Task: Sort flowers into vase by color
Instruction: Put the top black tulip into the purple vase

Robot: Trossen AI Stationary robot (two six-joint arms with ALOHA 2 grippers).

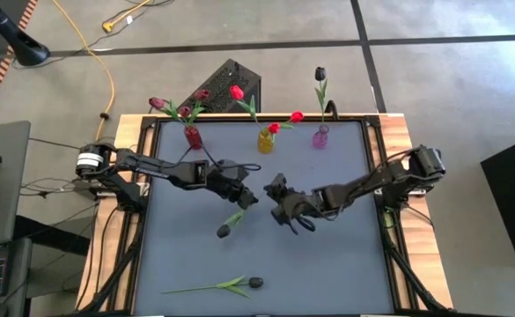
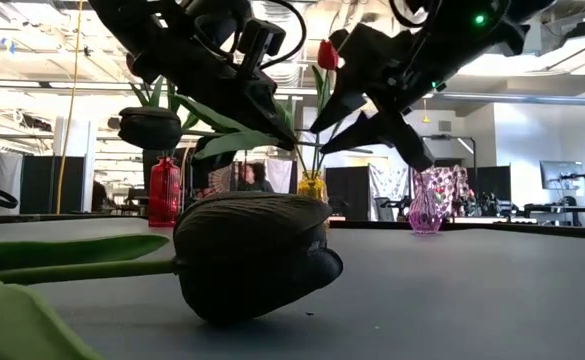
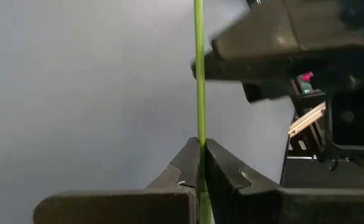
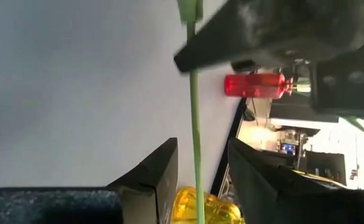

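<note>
At frame centre, the left tool (image 1: 250, 199) pinches a black tulip's stem (image 3: 199, 74) (a handover, likely); the right tool (image 1: 275, 195) straddles it, half-open.

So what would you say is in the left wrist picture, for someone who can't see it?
The left pincer is shut on a thin green flower stem that runs straight ahead over the grey table. The right pincer, dark and blocky, reaches the same stem farther along.
</note>
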